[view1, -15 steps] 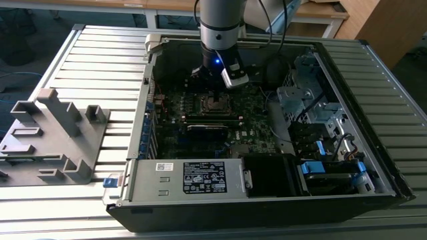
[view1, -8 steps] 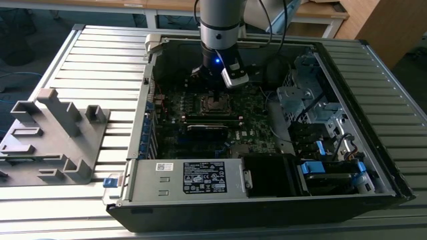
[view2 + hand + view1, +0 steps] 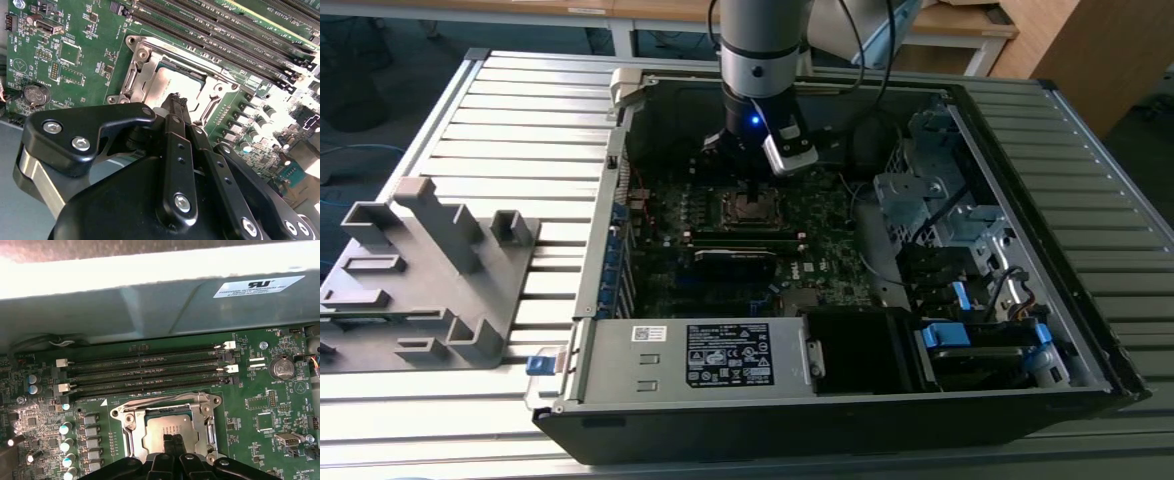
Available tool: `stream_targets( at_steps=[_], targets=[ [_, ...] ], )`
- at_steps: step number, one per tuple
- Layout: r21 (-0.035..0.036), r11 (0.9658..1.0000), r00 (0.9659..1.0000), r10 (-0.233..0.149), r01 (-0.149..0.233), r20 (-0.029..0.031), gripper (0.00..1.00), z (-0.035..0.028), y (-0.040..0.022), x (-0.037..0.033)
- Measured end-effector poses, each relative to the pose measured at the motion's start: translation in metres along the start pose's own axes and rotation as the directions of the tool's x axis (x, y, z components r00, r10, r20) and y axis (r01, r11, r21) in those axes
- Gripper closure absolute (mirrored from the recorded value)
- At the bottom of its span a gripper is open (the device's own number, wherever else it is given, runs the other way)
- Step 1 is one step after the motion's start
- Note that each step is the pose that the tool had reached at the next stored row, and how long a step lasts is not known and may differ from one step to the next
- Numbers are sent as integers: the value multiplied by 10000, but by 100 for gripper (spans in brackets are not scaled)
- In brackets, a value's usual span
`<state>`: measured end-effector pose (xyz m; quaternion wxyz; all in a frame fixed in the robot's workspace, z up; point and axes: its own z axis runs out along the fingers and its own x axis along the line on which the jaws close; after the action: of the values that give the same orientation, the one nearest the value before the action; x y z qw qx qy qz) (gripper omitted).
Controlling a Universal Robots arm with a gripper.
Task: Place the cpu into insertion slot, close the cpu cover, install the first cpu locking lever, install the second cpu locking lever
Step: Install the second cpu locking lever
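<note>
The cpu (image 3: 161,426) lies flat in the insertion slot (image 3: 750,208) on the green motherboard, its dull metallic top showing in both wrist views (image 3: 167,82). The silvery cpu cover (image 3: 201,421) lies down around it, framing the chip through its window (image 3: 144,64). My gripper (image 3: 173,440) hangs straight over the cpu, its black fingertips (image 3: 176,102) pressed together at or just above the chip's top, with nothing seen between them. In the exterior view the gripper (image 3: 750,190) reaches down into the open computer case. I cannot make out how the locking levers stand.
Long black memory slots (image 3: 150,372) run beside the socket, near the case wall (image 3: 150,310). A coin battery (image 3: 282,368) sits at the board's corner. A black card (image 3: 736,262), a power supply (image 3: 707,355) and drive bays (image 3: 947,230) crowd the case. A grey fixture (image 3: 414,270) stands outside.
</note>
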<state>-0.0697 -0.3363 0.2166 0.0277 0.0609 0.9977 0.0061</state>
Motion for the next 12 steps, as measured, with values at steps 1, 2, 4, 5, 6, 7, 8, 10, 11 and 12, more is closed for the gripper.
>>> stream_targets(
  at_steps=[1,2,4,5,6,7,8,10,11,12],
  targets=[
    [-1,10000,10000,0,0,0,89,0,0,0],
    [0,10000,10000,0,0,0,89,-8,0,0],
    [2,10000,10000,0,0,0,89,-23,0,-1],
    [2,10000,10000,0,0,0,89,-23,0,-1],
    [2,10000,10000,0,0,0,89,-23,0,-1],
    [5,10000,10000,0,0,-2,89,-26,1,-2],
    [6,10000,10000,-1,1,-2,89,-32,0,-2],
    [2,10000,10000,0,0,0,89,-43,1,-2],
    [3,10000,10000,-1,1,0,89,-50,1,-3],
    [3,10000,10000,0,0,-1,89,-55,1,-3]
  ],
)
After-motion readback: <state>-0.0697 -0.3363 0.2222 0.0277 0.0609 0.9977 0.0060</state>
